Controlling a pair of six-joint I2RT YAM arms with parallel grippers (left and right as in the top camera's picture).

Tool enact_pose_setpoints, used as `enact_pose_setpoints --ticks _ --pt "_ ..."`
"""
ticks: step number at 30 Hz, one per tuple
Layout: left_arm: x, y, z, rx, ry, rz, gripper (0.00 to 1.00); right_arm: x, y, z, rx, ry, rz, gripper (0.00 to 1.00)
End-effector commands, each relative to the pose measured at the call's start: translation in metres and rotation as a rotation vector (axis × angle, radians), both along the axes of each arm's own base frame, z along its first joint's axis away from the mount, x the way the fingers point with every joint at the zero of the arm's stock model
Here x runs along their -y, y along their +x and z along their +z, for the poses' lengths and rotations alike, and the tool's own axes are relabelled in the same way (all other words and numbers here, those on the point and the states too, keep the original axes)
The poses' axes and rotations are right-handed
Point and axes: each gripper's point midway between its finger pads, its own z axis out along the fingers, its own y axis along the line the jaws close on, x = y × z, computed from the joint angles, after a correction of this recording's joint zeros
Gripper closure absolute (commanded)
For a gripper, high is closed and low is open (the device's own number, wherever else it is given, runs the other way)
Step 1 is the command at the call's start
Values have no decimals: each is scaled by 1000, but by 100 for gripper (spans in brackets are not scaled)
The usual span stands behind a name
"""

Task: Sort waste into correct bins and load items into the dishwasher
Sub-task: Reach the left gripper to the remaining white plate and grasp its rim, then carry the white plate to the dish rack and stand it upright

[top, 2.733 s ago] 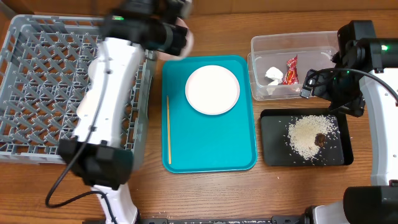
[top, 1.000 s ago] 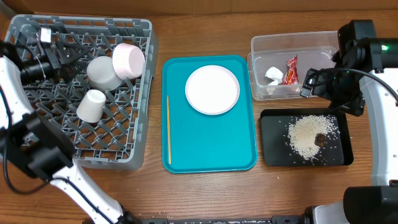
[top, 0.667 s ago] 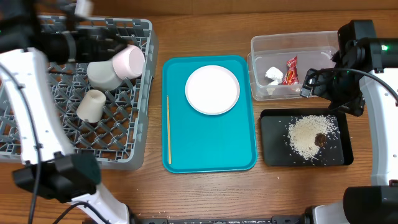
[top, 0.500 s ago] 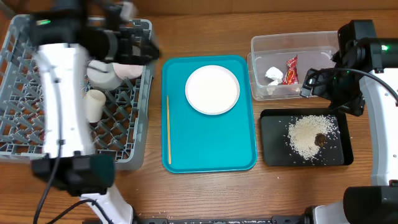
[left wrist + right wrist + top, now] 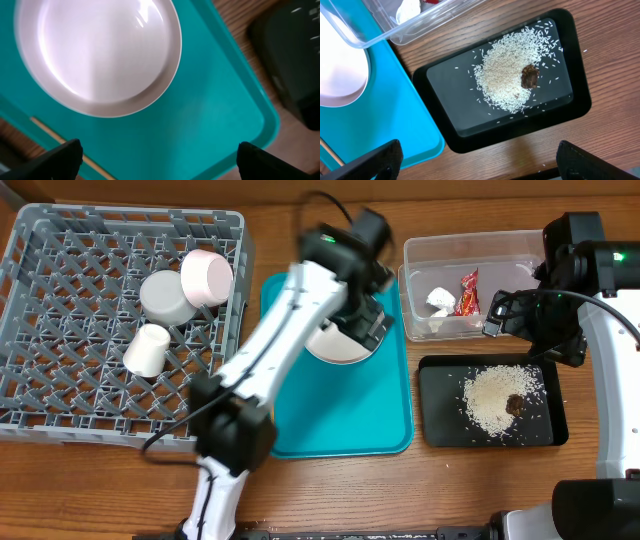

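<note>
- The dish rack point(image 5: 60, 380) sits at the far left of the counter point(image 5: 450, 490). It already carries the grey bowl point(image 5: 160, 298), with the pink cup lying on its side against it and the white cup point(image 5: 146, 350) just below. The lattice likely keeps them from sliding.
- The wooden stick point(image 5: 50, 132) lies along the left side of the teal tray point(image 5: 385, 420), apart from the plate and not yet loaded. The arm hides it from overhead, so only the wrist views show it.
- The large plate point(image 5: 100, 55) lies flat on the teal tray. The left arm point(image 5: 290, 320) reaches across from the rack side and hangs over it, and the left jaws are spread wide with nothing between them. I judge this to be an approach to the plate's rim, which the wide spread suits. A plate lying flat offers little edge to grip, so the pinch could slip.
- The clear tub point(image 5: 470, 250) holds the red wrapper point(image 5: 468, 292) and the paper scrap point(image 5: 438, 300) side by side, so the dry waste looks sorted.
- The black tray point(image 5: 455, 110) holds the rice point(image 5: 505, 80), with the brown lump point(image 5: 530, 76) resting on the pile, so the food waste is kept separate.
- The right arm point(image 5: 585, 270) is at the far right. The right jaws are apart and empty above the black tray's edge, probably parked to leave the teal tray free for the other arm.
</note>
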Motion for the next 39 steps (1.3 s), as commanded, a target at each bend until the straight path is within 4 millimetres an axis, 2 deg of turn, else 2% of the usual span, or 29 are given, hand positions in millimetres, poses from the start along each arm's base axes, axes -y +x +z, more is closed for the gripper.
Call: enact_pose_setpoints --ticks 1,8,14,18,22,25,30,33,35,39 --pt "-5 3 -38 -23 118 47 0 0 0 3 11 0 4 0" --pt "2 0 -89 -118 144 72 0 0 0 3 11 0 4 0" --pt "0 -10 -120 -187 196 59 9 0 0 3 11 0 4 0" --pt "3 -15 -125 -198 206 48 32 1 0 3 11 0 4 0" --pt "2 -16 -125 -203 210 31 61 1 0 3 11 0 4 0" --pt "-1 -20 -124 -218 222 31 96 1 0 3 11 0 4 0" --pt "-2 -21 -117 -220 223 32 96 1 0 3 11 0 4 0" --pt "1 -17 -102 -194 202 33 96 0 0 3 10 0 4 0" --pt "4 -13 -84 -159 174 35 96 1 0 3 10 0 4 0" --pt "6 2 -26 -45 82 54 96 1 0 3 10 0 4 0"
